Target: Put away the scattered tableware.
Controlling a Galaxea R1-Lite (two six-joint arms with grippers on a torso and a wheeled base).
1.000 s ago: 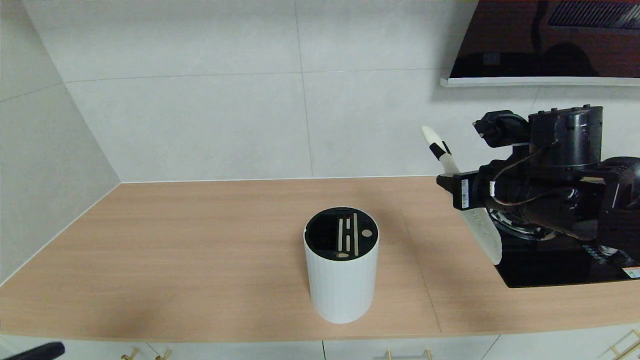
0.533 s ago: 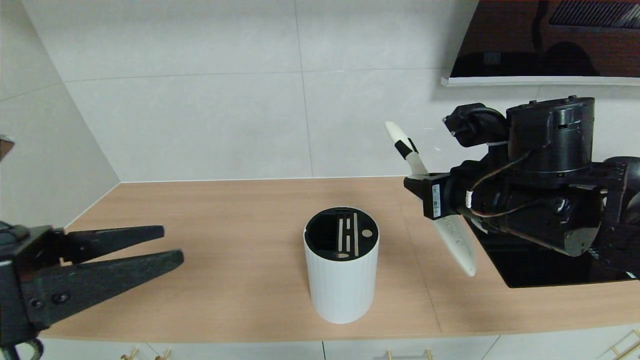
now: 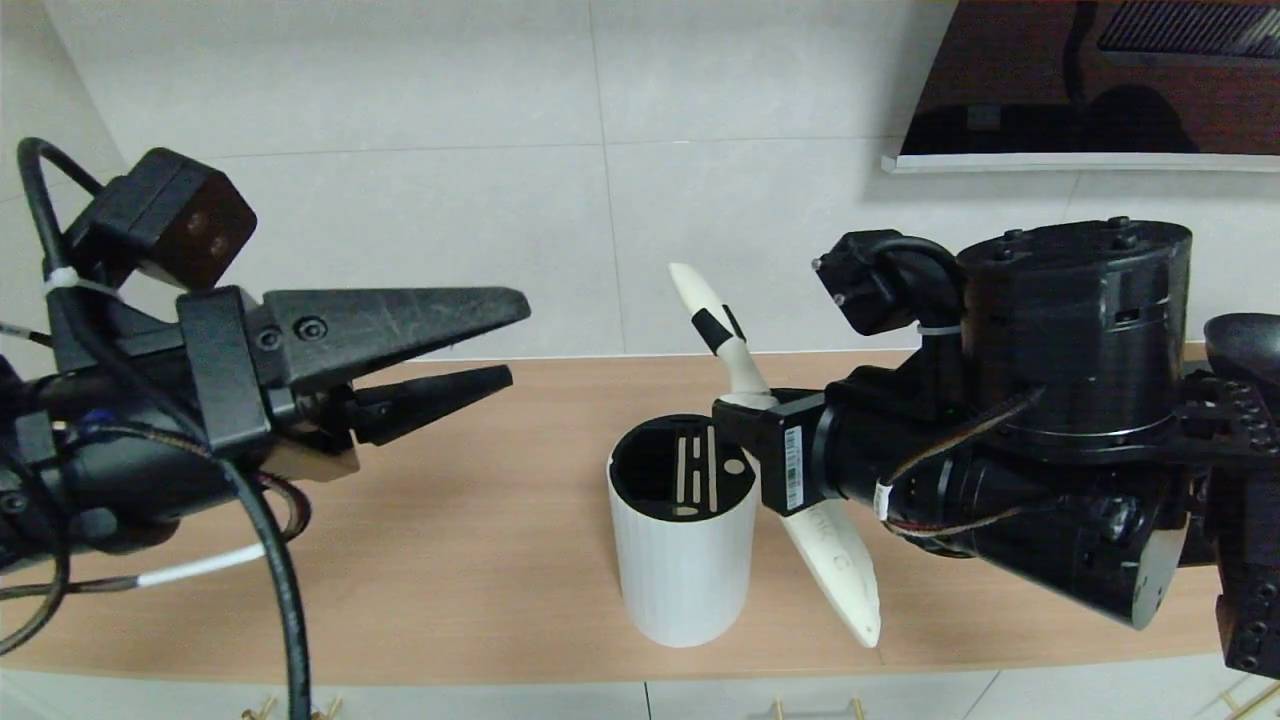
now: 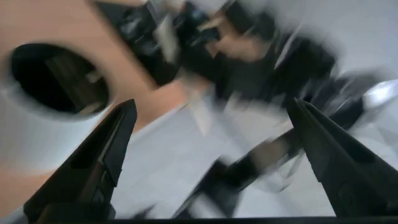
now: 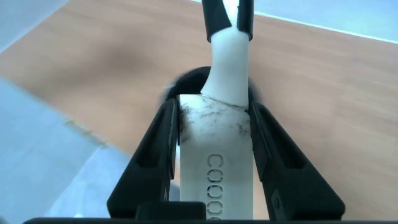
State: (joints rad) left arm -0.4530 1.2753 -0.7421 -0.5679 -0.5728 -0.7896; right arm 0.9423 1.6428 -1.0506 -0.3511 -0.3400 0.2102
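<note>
Above a wooden countertop (image 3: 480,520) backed by pale wall tiles (image 3: 400,200), the right gripper (image 3: 757,428) clamps a white knife (image 3: 835,560), handle slanting up-left, blade down-right beside the white knife holder (image 3: 685,570); the left gripper (image 3: 515,342) is spread wide.

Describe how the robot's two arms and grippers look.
Both are black. The left gripper has long, tapered, scuffed fingers, a boxy camera above and thick black cables. The right gripper sits ahead of a fat cylindrical housing, with a white barcode sticker and thin wires.
</note>
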